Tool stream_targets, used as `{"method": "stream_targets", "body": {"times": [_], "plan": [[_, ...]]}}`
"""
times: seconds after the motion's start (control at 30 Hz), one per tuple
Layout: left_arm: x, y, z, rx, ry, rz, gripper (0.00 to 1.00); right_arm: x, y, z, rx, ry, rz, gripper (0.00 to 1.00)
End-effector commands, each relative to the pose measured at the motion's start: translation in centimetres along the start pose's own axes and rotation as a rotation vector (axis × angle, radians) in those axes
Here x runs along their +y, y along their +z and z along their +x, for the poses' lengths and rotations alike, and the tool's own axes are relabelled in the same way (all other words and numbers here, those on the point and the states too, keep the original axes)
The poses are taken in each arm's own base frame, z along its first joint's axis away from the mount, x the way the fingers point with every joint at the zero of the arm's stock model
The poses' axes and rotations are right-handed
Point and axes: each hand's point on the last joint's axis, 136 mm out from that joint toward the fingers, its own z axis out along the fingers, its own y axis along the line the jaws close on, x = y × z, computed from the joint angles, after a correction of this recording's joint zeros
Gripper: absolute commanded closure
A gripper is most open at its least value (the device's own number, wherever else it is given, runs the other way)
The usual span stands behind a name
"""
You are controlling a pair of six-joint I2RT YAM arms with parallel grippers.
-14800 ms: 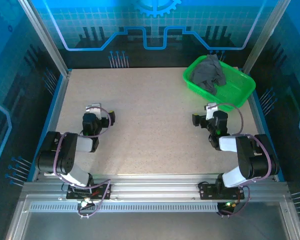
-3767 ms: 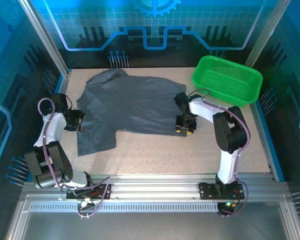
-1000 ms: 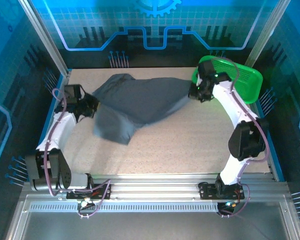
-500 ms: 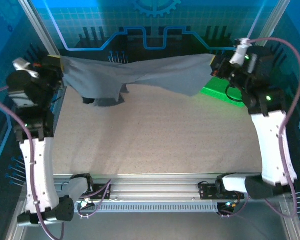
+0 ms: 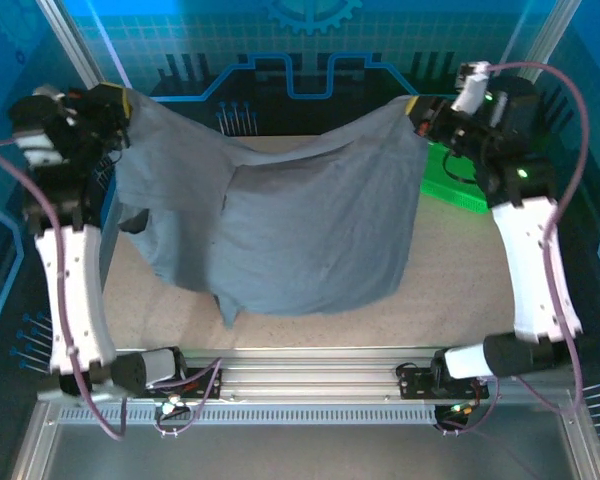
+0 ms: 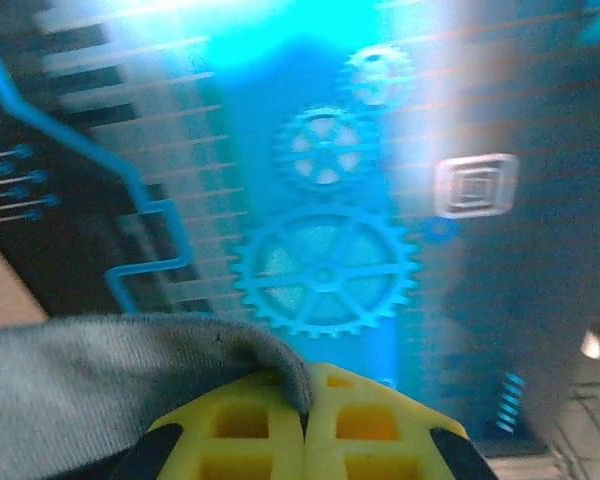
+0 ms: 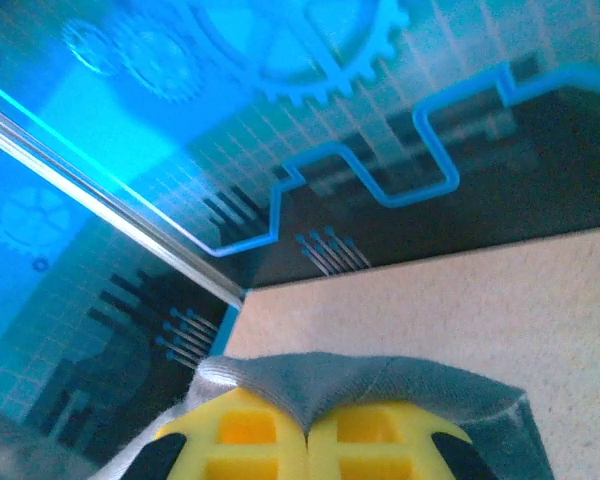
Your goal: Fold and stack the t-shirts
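Rising from their bases at the near edge, both arms reach up and hold the t-shirt [image 5: 300, 230] spread in the air above the table [image 5: 460, 270]. Its lower edge hangs toward the near side. Its top edge sags between the left gripper [image 5: 125, 100] and the right gripper [image 5: 415, 108].

Each pincer is pinched tight on a corner of that top edge. In the left wrist view the yellow pads [image 6: 250, 425] meet on a thin fold of grey cloth, and in the right wrist view the pads [image 7: 245, 430] do the same.

The step in hand looks like laying the shirt flat for folding. It would go best with both arms lowered level and together. The lower edge should touch the table first, and the rest should then be drawn out behind it so no crease is trapped.

A little more spread between the arms would likely take out the sag. Only a little cloth shows between the pads, though, so a hard pull could slip it free. The left side hangs bunched, with a sleeve curled under, and will probably need smoothing once down.

The green basket [image 5: 458, 185] sits just behind the cloth on the right, so the right corner should be kept from catching on it.

The shirt is plain, with no print or tag to be seen. The blue back wall [image 5: 310, 40] bears gear and circuit-line graphics but no readable words.
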Motion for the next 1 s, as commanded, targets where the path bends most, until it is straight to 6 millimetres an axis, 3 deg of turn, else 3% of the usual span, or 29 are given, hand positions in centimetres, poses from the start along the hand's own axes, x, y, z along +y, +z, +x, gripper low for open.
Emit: {"method": "stream_targets", "body": {"times": [0.0,0.13,0.27,0.43,0.5,0.57,0.63,0.73,0.8,0.9,0.93,0.97], "plan": [[2.2,3.3,-0.2,0.072,0.005,-0.030,1.00,1.3,3.3,-0.7,0.030,0.004,-0.104,1.00],[1.9,5.8,-1.8,0.086,0.014,-0.016,1.00,1.4,6.3,-2.1,0.046,0.008,-0.127,1.00],[-2.0,6.1,-4.0,0.059,0.021,0.072,1.00,2.8,6.9,-5.1,0.006,-0.006,-0.147,1.00],[-10.0,3.0,-4.7,0.033,0.086,0.202,1.00,4.1,4.9,-9.1,-0.083,0.008,-0.166,1.00],[-11.7,1.0,-4.2,0.019,0.107,0.206,1.00,3.8,4.0,-9.7,-0.100,0.023,-0.150,1.00],[-11.6,-0.6,-3.5,0.014,0.101,0.176,1.00,3.2,3.2,-9.2,-0.088,0.038,-0.115,1.00],[-8.8,-2.0,-2.5,0.014,0.054,0.081,1.00,2.0,2.6,-7.7,-0.048,0.058,-0.059,1.00],[-1.1,-3.9,-1.1,-0.013,-0.038,-0.090,1.00,-1.1,2.0,-3.3,0.035,0.093,0.042,1.00],[4.4,-5.8,-0.2,-0.045,-0.089,-0.212,1.00,-3.8,1.6,0.5,0.088,0.127,0.110,1.00],[14.3,-6.1,1.8,-0.006,-0.160,-0.397,1.00,-8.9,1.2,7.9,0.216,0.204,0.220,1.00],[17.0,-6.1,2.5,0.017,-0.180,-0.454,0.97,-10.2,1.4,10.2,0.264,0.219,0.245,1.00],[20.1,-6.0,3.2,0.048,-0.190,-0.511,0.87,-12.0,1.6,12.7,0.319,0.230,0.286,1.00]]}}
